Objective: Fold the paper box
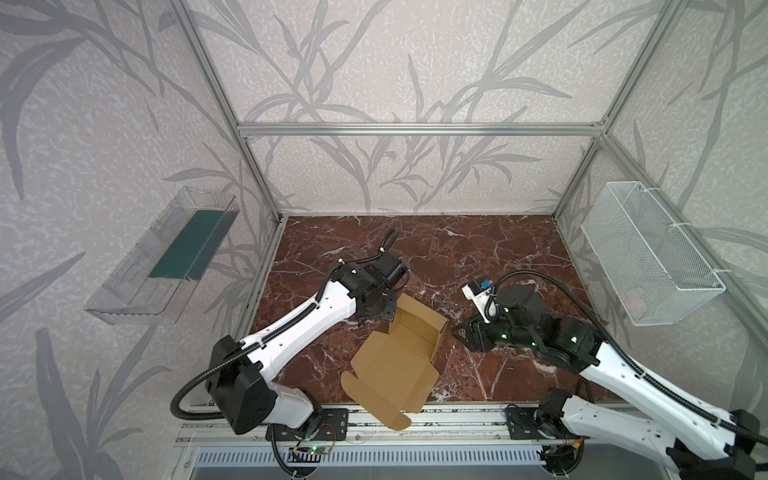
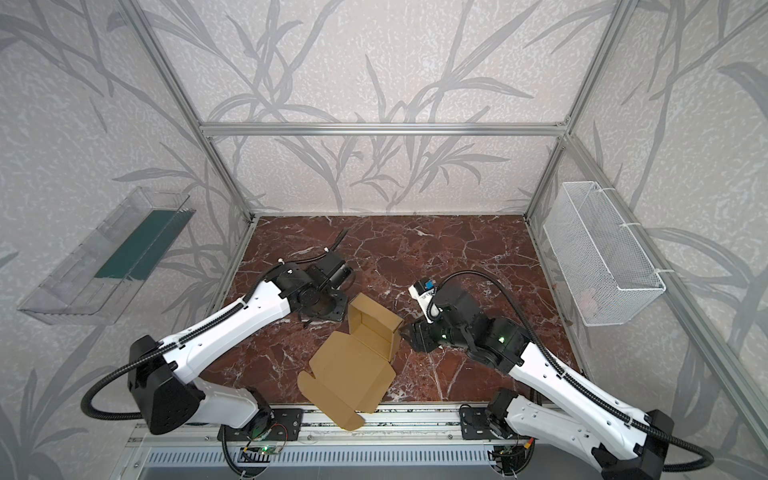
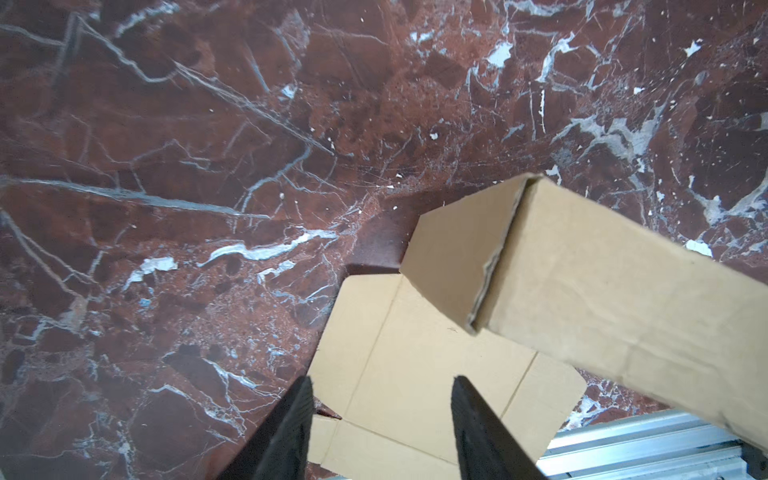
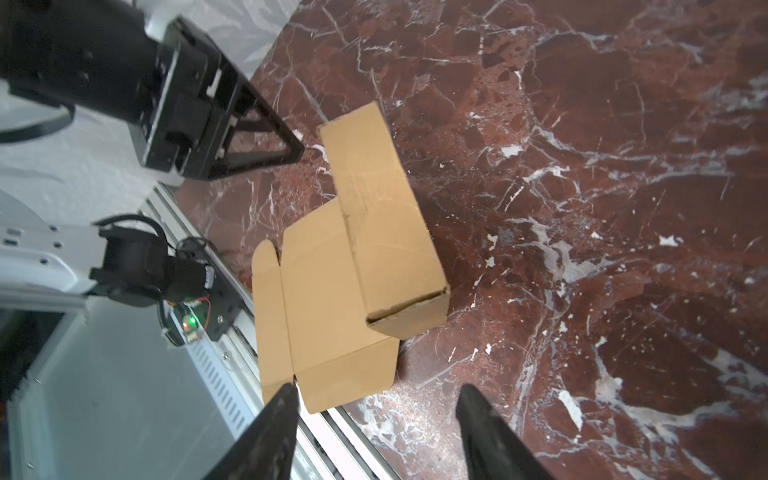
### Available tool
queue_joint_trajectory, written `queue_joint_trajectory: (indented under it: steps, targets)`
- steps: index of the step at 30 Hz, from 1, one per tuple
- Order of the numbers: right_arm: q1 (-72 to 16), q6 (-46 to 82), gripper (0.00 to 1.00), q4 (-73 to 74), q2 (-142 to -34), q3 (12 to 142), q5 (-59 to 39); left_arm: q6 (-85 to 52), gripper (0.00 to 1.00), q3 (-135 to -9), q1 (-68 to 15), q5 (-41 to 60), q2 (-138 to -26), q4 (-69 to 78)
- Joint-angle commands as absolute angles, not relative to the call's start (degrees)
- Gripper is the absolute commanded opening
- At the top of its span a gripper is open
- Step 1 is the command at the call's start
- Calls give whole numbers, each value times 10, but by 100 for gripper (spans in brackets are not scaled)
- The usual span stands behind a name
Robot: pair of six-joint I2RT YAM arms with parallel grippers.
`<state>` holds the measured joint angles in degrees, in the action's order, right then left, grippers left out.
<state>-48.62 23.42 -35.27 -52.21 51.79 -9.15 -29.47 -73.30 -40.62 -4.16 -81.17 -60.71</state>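
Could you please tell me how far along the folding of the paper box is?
Done: the tray end of the paper box has its side walls standing. In hand: nothing; the left gripper and right gripper are both open beside it, gripping no cardboard. Left: the lid panel lies flat toward the front, its end flap overhanging the table edge, and likely needs folding over and tucking in.

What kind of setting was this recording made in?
Likely a staged robot test cell, not a home: aluminium frame around leaf-patterned panels, a marble-look tabletop, the left arm mounted on a rail.
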Motion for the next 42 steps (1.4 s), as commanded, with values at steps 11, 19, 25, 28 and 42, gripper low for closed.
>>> queue_joint_trajectory:
  steps: [11,19,25,28,42]
  targets:
    - [-651,99,59,-373,-675,635,89,-243,99,-569,-378,-251,-522,-494]
    - [-660,77,55,-367,-734,656,117,-257,99,-500,-372,-266,-482,-460]
    - [-659,71,52,-371,-768,666,148,-256,99,-503,-371,-272,-493,-465]
    - [-655,72,50,-374,-778,666,174,-257,99,-502,-369,-268,-493,-464]
    - [-520,113,44,-337,-740,592,95,-262,99,-502,-368,-274,-489,-466]
